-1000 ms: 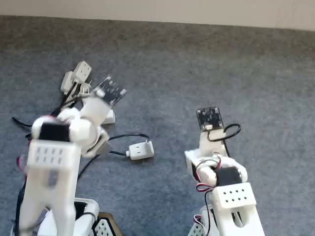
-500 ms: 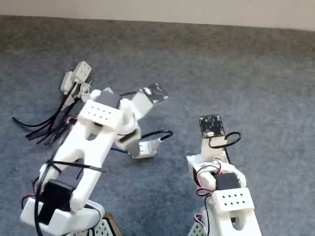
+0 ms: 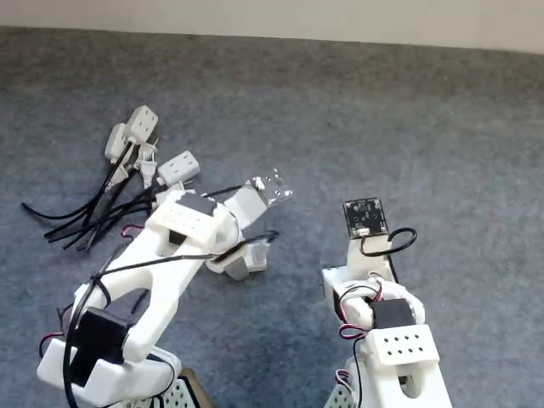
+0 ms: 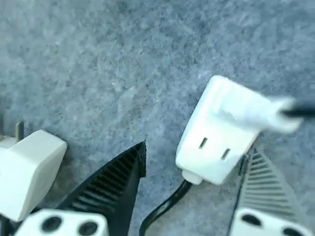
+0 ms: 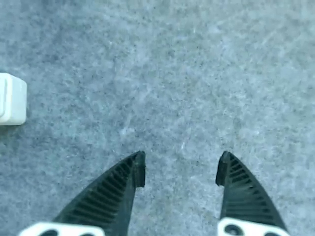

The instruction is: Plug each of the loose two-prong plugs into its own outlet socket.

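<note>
From above, the left arm (image 3: 174, 246) leans over a white outlet socket (image 3: 241, 262) on the grey surface (image 3: 382, 110), with a cluster of plugs (image 3: 143, 161) lying beyond it. At the left wrist, the left end effector (image 4: 194, 152) stands open astride that socket, and a plug (image 4: 27, 167) is seated in it. At the right wrist, the right end effector (image 5: 182, 156) is spread open over the surface.

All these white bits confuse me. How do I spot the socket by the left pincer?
On the grey carpet, find the left arm's black pincer. The white plastic socket block, with a plug in it, lies between its fingers, on a black cord, apart from the tangled plugs.
</note>
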